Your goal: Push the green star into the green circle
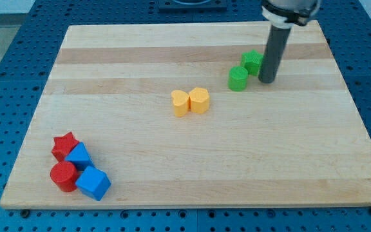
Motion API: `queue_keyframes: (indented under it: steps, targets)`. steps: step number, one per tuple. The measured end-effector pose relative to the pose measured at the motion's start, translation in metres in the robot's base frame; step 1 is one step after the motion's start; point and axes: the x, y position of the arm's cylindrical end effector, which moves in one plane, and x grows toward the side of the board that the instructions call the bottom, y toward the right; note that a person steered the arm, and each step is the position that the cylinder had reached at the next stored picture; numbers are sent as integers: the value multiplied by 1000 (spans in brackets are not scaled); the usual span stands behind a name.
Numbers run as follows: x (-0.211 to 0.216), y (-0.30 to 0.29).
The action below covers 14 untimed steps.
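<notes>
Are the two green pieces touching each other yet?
Cannot tell. In the camera view the green star and green circle sit corner to corner with no plain gap or contact; my tip stands beside the star.

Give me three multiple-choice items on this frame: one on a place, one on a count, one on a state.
1. Where do the red and blue blocks sit?
A. the view's bottom left
B. the view's top right
C. the board's centre

2. How many yellow blocks are there?
A. one
B. two
C. four

3. How do the green star and green circle stand?
A. stacked
B. at opposite board edges
C. close together, barely apart or just touching

Key: 1 A, the red star, red circle and two blue blocks cluster there. 2 B, two yellow blocks sit side by side. 3 C, the green star lies just up-right of the green circle, with my tip at their right.
</notes>
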Motion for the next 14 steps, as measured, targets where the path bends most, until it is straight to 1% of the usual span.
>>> queue_keyframes:
  steps: [2, 4, 5, 6, 7, 8, 9, 10, 12, 14]
  targets:
    - [7, -35]
    - [25, -88]
    - [33, -99]
    - [30, -62]
    - [10, 6]
    - [7, 40]
    - [-16, 55]
    - [-63, 38]
    - [-63, 9]
    - [-61, -37]
